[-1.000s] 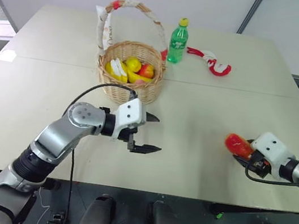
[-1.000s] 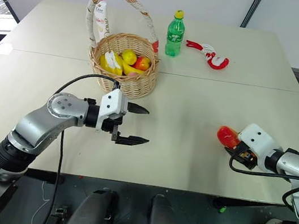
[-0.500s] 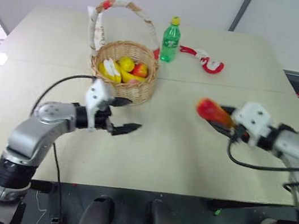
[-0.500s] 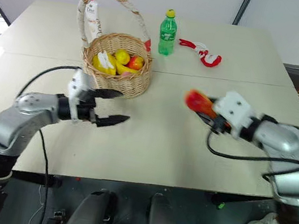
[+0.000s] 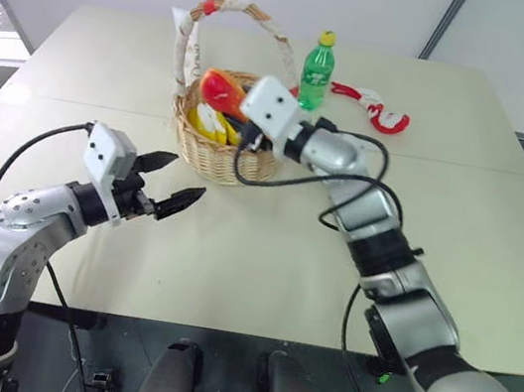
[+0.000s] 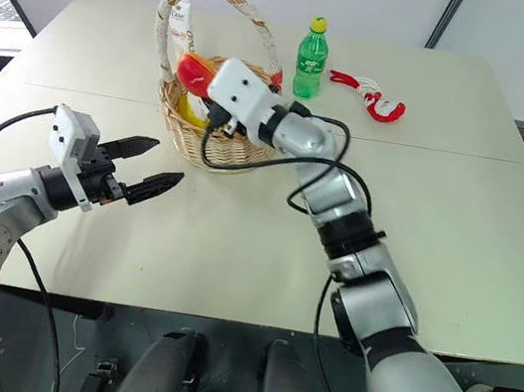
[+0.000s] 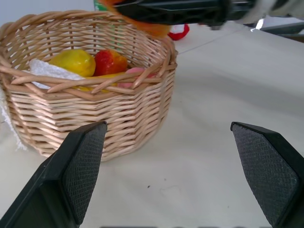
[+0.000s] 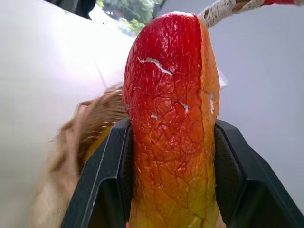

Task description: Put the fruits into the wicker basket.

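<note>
The wicker basket stands on the table left of centre, its cloth-wrapped handle arching above. Inside lie a yellow lemon, a small red-yellow fruit and bananas. My right gripper hovers over the basket's rim, shut on the red-and-yellow mango, which fills the gap between its pads. My left gripper stands open and holds nothing. It sits near the table, in front of and to the left of the basket, pointing toward it.
A green soda bottle stands just behind and right of the basket. A red-and-white rope toy lies further right. My right arm and its cable stretch across the table's middle. The table's front edge lies close below.
My right gripper swung left and up across the table, carrying the mango from the right side to above the basket. My left gripper drew back to the left, away from the basket's front.
</note>
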Motion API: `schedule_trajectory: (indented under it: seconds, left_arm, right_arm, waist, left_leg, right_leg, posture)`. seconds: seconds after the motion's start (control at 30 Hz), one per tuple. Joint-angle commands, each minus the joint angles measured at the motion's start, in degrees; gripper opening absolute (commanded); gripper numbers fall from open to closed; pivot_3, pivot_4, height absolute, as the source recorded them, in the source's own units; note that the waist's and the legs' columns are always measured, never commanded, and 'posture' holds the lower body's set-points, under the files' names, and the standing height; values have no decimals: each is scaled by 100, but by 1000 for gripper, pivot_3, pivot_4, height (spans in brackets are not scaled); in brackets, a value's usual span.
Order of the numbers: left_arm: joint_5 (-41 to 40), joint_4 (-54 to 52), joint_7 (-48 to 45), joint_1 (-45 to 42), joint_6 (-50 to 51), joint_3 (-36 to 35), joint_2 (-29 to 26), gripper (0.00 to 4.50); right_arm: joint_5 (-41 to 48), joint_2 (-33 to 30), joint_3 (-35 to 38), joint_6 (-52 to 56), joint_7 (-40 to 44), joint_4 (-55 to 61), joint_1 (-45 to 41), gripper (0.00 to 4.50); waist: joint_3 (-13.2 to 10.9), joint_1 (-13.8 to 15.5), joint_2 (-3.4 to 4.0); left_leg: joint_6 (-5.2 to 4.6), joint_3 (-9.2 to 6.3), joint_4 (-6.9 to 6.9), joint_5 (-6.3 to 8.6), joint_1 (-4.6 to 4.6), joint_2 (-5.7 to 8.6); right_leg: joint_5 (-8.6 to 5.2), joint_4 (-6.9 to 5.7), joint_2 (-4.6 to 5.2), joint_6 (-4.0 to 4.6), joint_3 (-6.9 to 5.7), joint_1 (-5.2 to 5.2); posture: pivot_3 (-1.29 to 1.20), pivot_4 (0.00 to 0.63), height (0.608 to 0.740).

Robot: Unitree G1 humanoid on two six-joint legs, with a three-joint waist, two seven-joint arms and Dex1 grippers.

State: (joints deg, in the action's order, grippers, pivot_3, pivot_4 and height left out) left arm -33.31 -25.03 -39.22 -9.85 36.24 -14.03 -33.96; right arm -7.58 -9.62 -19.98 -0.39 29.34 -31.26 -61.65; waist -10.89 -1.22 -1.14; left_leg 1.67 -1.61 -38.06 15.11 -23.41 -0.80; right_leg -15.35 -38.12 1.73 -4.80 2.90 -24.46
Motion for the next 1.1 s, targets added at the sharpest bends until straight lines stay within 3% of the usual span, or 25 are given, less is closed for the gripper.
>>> schedule_trajectory:
  seconds: [0.03, 0.1, 0.23, 0.4, 0.53, 0.7, 1.03, 1.1]
  left_arm:
    - [-106, -207, 108, -78, -12, 37, 21, 4500]
    - [-102, -176, 133, -138, -29, 82, 39, 4500]
    - [-114, -118, 141, -199, -54, 108, 29, 4500]
    - [-152, -83, 129, -209, -58, 76, 34, 4500]
    - [-234, -46, 162, -241, -83, 57, 89, 4500]
    - [-309, 81, 172, -344, -153, 96, 191, 4500]
    - [-258, 181, 195, -419, -222, 176, 244, 4500]
    - [-249, 125, 243, -351, -225, 138, 240, 4500]
  right_arm:
    - [-174, 154, 101, -572, -238, -720, -415, 3527]
    - [-120, 216, 212, -703, -268, -749, -413, 4450]
    - [298, 120, 467, -709, 152, 95, -57, 4450]
    - [1854, -243, 1179, 867, 941, 2682, 1106, 4450]
    - [2318, -431, 1600, 2061, 609, 3600, 1755, 4450]
    - [2019, -185, 1705, 2337, -162, 3158, 1880, 4450]
    - [1777, 500, 2050, 853, -726, -13, 499, 4450]
    - [1810, 534, 2147, 610, -734, -567, 259, 3936]
  waist:
    - [0, -15, 0]
    - [0, -23, 1]
    - [-1, -65, 2]
    - [-1, -101, 2]
    - [-1, -119, 3]
    - [-1, -144, 4]
    - [-3, -124, 6]
    - [-3, -134, 6]
  left_leg:
    - [0, 0, 0, 0, 1, 0]
    - [0, 0, 1, 0, 1, -2]
    - [0, -2, 2, 0, 0, -3]
    - [-1, -7, 7, 1, -1, -6]
    - [-2, -8, 7, 1, 1, -7]
    - [-2, -3, 7, 0, 10, -12]
    - [-1, 0, 10, 0, 3, -10]
    - [-1, 2, 10, 0, 2, -9]
  right_leg:
    - [0, -1, -1, 0, 0, 0]
    - [0, -1, -3, 0, 0, 0]
    - [0, -3, -3, 0, 0, -2]
    - [0, -3, -2, 0, -2, 0]
    - [0, -3, 0, 0, -2, 2]
    - [0, -9, -18, 3, 1, 1]
    - [2, -6, -17, 6, 1, -4]
    - [2, -2, -11, 5, 2, -4]
  posture:
    - [0, 150, 740]
    - [0, 150, 740]
    - [0, 150, 740]
    - [0, 150, 740]
    - [0, 150, 740]
    - [0, 150, 740]
    - [0, 150, 740]
    - [0, 150, 740]
